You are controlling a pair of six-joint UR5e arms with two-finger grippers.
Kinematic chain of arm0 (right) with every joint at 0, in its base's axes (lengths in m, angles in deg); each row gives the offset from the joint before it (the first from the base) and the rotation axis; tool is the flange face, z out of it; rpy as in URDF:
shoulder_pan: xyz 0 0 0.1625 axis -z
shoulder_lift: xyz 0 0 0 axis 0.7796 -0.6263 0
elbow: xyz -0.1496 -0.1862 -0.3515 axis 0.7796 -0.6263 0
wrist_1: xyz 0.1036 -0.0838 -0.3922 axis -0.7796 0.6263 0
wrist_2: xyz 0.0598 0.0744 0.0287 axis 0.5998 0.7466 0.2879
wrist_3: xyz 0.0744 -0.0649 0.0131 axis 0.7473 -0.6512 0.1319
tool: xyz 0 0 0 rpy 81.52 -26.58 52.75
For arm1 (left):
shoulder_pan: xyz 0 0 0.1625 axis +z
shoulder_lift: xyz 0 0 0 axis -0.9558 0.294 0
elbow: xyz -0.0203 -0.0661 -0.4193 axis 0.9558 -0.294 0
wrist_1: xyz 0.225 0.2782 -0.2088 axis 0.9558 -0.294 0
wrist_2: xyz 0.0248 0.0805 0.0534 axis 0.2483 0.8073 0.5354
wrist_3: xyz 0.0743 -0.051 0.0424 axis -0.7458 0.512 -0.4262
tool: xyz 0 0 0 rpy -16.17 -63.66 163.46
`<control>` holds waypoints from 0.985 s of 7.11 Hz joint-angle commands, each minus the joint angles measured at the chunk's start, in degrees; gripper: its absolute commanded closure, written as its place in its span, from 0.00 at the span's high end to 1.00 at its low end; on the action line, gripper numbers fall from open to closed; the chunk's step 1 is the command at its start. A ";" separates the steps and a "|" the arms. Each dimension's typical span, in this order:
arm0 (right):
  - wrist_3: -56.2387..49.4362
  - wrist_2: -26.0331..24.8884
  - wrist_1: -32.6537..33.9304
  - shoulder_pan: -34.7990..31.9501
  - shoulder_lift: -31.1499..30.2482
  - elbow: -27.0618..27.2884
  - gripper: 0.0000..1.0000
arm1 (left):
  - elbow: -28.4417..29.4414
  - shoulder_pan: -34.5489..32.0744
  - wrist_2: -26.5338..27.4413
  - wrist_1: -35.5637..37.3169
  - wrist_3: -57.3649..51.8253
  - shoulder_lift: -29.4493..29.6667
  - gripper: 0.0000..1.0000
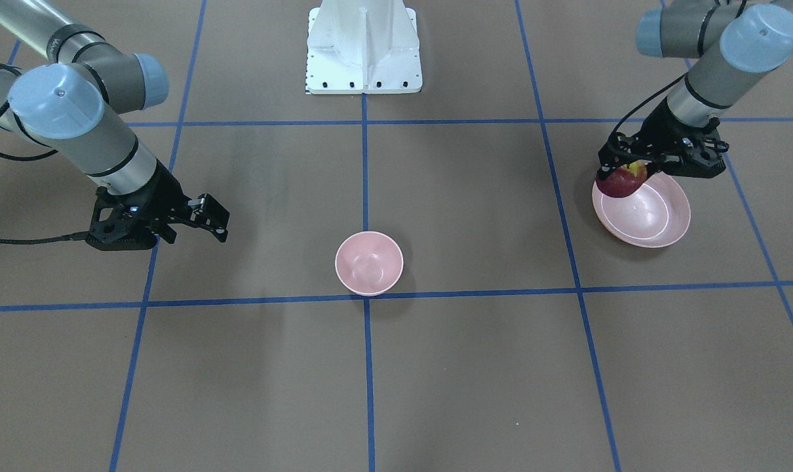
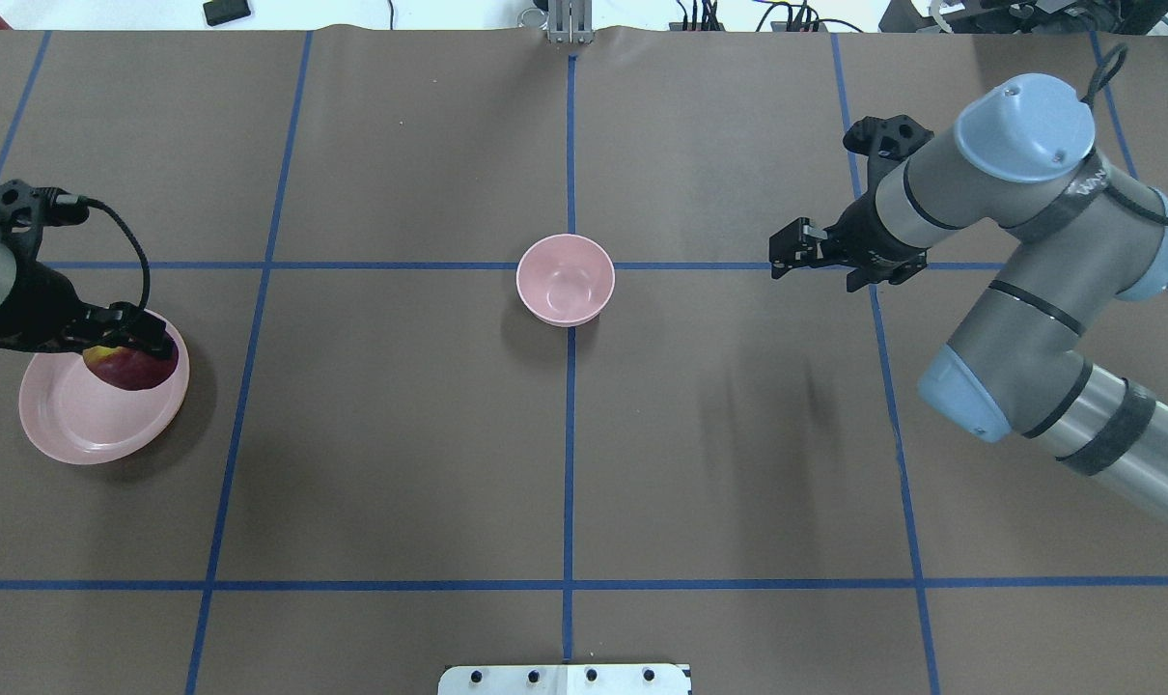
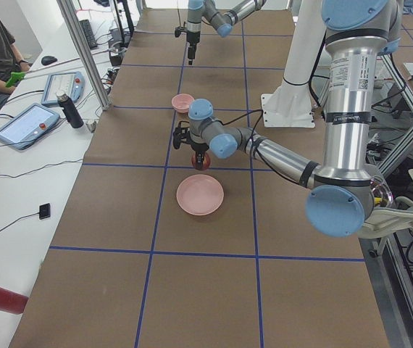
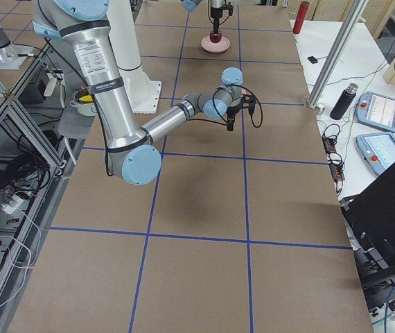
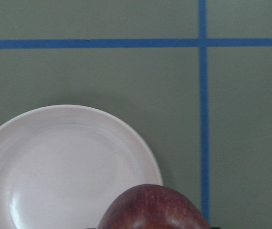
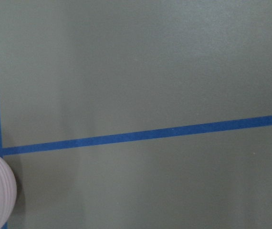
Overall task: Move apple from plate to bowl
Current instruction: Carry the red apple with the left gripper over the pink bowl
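brown taped table (image 2: 401, 434) shows the left gripper (image 1: 627, 169) clamped on the apple (image 1: 622, 182), held above the plate (image 1: 658, 226) rim, so the carry to the empty central bowl (image 2: 565, 280) remains.

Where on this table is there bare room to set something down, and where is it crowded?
Bare table lies between the bowl and the plate, between the bowl and the right claw, and across the strip in front of the white base. It is crowded only at the plate's edge, where the left claw holds the apple.
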 commanded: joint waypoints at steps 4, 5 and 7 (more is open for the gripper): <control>-28.29 2.49 0.04 -11.88 -12.04 -0.82 1.00 | 20.42 12.48 11.00 17.78 21.60 42.62 0.00; -28.32 2.50 -0.31 -11.99 -12.39 -0.83 1.00 | 29.73 12.92 13.11 15.08 22.83 48.62 0.00; -28.14 2.59 -0.40 -11.90 -12.48 -0.83 1.00 | 41.89 14.23 17.14 4.02 25.54 52.87 0.00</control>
